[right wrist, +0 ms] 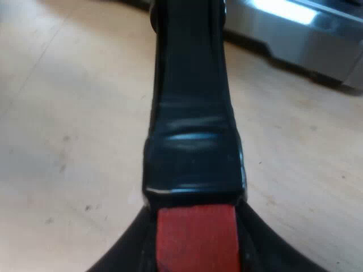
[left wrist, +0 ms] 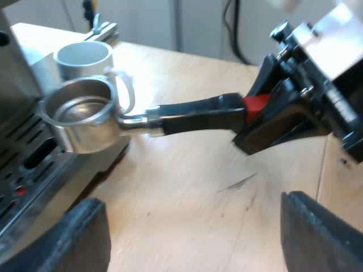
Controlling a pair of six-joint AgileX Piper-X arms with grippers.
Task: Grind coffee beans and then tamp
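The metal holder [left wrist: 79, 113] hangs level above the wooden table, its empty basket close to the espresso machine's [left wrist: 22, 147] drip tray. Its dark handle [left wrist: 198, 113] ends in red, and there my right gripper [left wrist: 266, 113] is shut on it. In the right wrist view the handle [right wrist: 193, 113] runs away from the camera toward the machine [right wrist: 295, 28], and the red end [right wrist: 195, 238] sits between my right gripper's [right wrist: 195, 252] fingers. My left gripper [left wrist: 193, 232] hovers over the table below the handle, open and holding nothing.
A white mug [left wrist: 85, 56] stands on the table just behind the holder's basket, beside the machine. The light wooden table [left wrist: 187, 192] spreads under the handle. A seam in the tabletop runs near the right gripper.
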